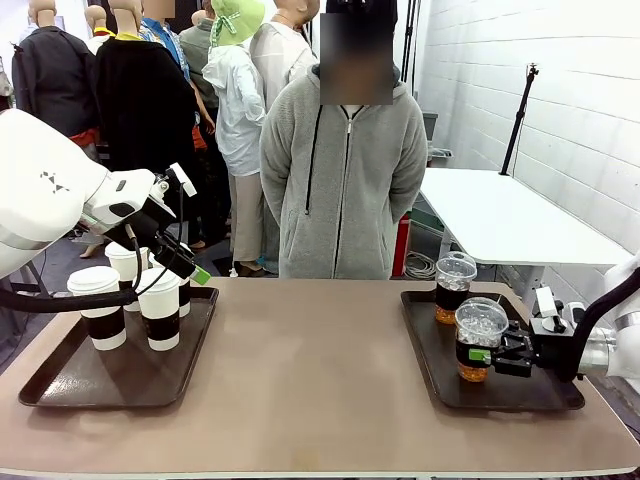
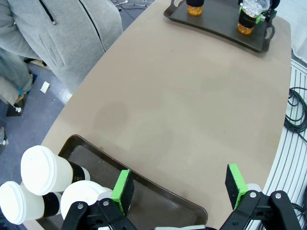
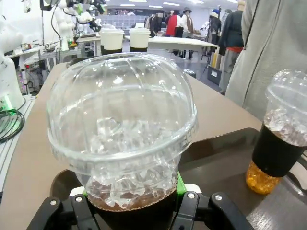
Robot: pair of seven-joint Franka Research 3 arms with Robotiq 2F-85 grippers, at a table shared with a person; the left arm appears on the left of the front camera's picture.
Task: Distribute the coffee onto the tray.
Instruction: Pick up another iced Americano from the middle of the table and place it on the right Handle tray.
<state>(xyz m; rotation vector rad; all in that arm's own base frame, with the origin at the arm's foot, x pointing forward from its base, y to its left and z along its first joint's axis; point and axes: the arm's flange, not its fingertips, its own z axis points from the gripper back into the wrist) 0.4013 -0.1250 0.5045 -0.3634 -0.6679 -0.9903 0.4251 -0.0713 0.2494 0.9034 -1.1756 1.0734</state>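
Left tray [image 1: 60,385]: held white paper cups [image 1: 98,305] with black sleeves.
Left gripper [image 1: 190,270]: hung above those cups — jaws apart.
Right tray [image 1: 520,395]: carried two iced coffees.
Right gripper [image 1: 485,355]: clamped the nearer iced coffee [image 1: 478,340] — second cup [image 1: 454,288] behind.

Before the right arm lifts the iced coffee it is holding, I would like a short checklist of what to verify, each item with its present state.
1. Right gripper shut on the near iced coffee cup: ok.
2. Dome lid seated on that cup: ok, looks closed in the right wrist view.
3. Second iced coffee cup stands apart from the held one: ok.
4. Bare table between the right tray and the left tray: ok.
5. Left gripper open, holding nothing, above the paper cups: ok.
6. Free spot on the left tray: cannot tell.
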